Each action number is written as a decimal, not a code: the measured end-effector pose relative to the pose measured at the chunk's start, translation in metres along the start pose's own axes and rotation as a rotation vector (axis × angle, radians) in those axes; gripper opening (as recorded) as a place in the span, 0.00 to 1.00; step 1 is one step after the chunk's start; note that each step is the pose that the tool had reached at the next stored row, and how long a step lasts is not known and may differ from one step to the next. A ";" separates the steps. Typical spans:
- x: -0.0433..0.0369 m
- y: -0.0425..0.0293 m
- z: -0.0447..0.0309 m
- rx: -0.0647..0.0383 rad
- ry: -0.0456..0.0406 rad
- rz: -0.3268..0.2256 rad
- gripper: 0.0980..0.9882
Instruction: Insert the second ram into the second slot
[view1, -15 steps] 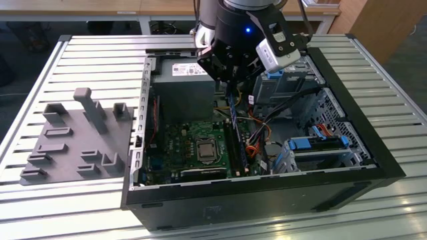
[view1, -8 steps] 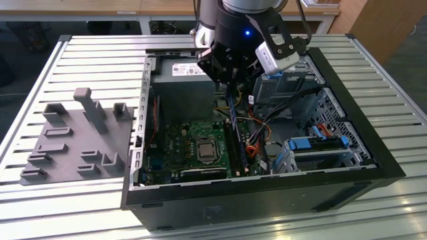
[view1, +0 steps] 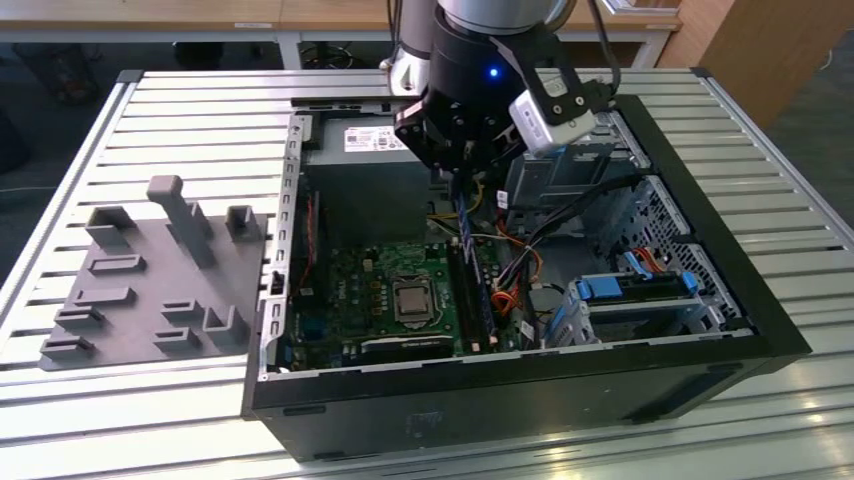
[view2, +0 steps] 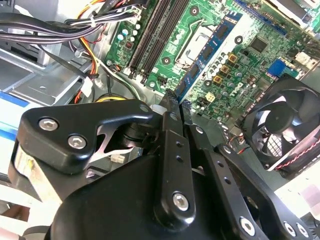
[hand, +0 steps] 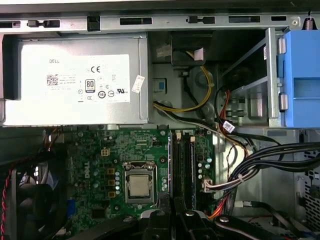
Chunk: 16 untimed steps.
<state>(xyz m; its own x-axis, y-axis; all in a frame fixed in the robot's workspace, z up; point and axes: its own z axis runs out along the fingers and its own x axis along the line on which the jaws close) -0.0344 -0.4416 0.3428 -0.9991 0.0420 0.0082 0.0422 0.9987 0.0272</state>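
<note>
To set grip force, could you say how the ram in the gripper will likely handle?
The second ram looks thin and flat, so probably stiff but breakable if bent. Pinched by one edge in the gripper, it could pivot when pushed.

The exterior view looks down from high and somewhat back onto the open black metal computer case (view1: 534, 400) on a ribbed pale metal table (view1: 187, 110); the first wrist view faces straight down, close, on the green circuit motherboard (hand: 100, 150) and silver box power supply (hand: 75, 75); the second wrist view looks slantwise past the black gripper (view2: 172, 102), closer still; all three share that board.
</note>
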 end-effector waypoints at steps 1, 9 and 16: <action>-0.0001 0.0000 0.0004 0.000 0.0001 0.000 0.04; -0.0001 -0.0001 0.0044 -0.002 0.0001 0.000 0.04; -0.0002 -0.0002 0.0079 -0.002 0.0001 0.000 0.04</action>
<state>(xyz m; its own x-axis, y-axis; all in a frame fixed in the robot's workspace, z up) -0.0343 -0.4416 0.3348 -0.9991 0.0420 0.0083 0.0422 0.9987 0.0291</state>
